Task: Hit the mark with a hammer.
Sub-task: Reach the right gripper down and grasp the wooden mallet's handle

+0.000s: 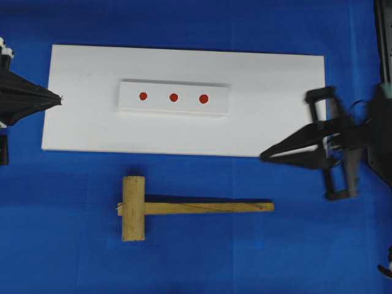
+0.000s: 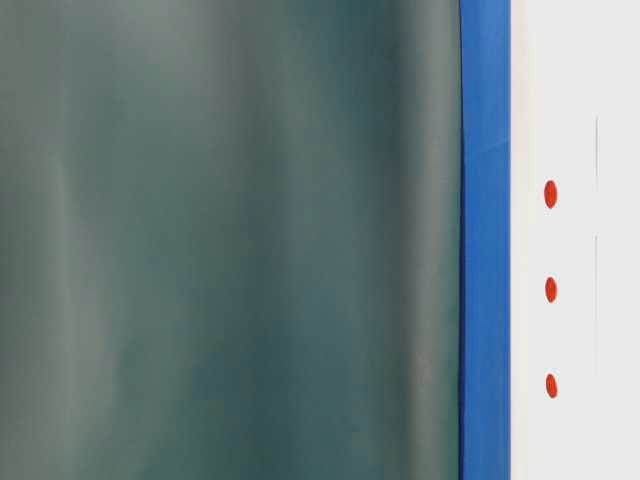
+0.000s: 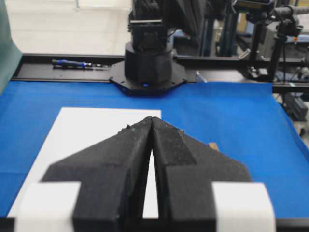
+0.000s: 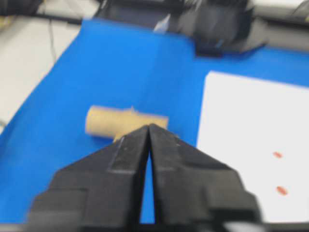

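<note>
- Here's the hammer (image 1: 184,207), a pale wooden mallet lying flat on the blue cloth (image 1: 73,245), thick round head at its 9 o'clock end, long squared handle running out toward 3 o'clock.
- It sits just below the white board (image 1: 275,122), apart from it, at 6 o'clock from the raised white strip (image 1: 173,110).
- On that strip, three red dots in a row; the mark (image 1: 204,98) is the one at the 3 o'clock end, a touch bigger than the other two.
- The right gripper (image 1: 264,155) hangs at the board's lower right corner, tips pressed together, nothing between them.
- From that gripper the handle's free end lies near, at about 6 o'clock; the mark sits up at roughly 10 o'clock, well apart.
- In the right wrist view the mallet head (image 4: 126,122) shows blurred just past the closed tips.
- The left gripper (image 1: 59,98) points in at the board's 9 o'clock edge, also pressed together and empty, well apart from the hammer.
</note>
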You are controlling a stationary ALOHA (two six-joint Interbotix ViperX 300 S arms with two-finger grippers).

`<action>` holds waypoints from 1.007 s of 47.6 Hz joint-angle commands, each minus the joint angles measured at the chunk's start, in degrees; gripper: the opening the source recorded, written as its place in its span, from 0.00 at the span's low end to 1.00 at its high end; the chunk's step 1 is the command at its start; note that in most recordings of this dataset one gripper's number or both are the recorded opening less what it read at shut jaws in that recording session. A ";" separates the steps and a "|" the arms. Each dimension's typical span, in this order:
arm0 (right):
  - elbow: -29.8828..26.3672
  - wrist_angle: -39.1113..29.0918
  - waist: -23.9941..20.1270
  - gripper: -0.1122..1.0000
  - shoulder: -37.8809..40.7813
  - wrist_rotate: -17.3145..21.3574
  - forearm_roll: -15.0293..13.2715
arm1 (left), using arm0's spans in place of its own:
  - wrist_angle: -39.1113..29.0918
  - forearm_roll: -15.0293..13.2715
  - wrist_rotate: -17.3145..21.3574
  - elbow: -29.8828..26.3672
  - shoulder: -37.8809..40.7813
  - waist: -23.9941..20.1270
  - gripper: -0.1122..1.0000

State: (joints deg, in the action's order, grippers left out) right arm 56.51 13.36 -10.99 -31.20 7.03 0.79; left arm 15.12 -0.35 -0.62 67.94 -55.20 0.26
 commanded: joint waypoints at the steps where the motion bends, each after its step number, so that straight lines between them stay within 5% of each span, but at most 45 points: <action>1: -3.43 0.35 -0.35 0.19 4.92 0.88 0.18 | 0.26 -0.09 -0.09 -0.35 0.53 0.26 0.10; 16: -13.45 -2.81 -2.37 0.93 23.73 4.39 0.97 | 0.26 -0.09 -0.09 0.35 0.26 0.18 0.10; 48: -23.91 7.65 -5.45 0.90 50.19 4.66 10.20 | 0.26 -0.09 0.00 1.41 -0.53 0.18 0.10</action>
State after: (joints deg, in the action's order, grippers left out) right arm 34.28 20.04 -15.73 19.07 11.69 10.72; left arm 15.12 -0.35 -0.62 69.96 -55.90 0.26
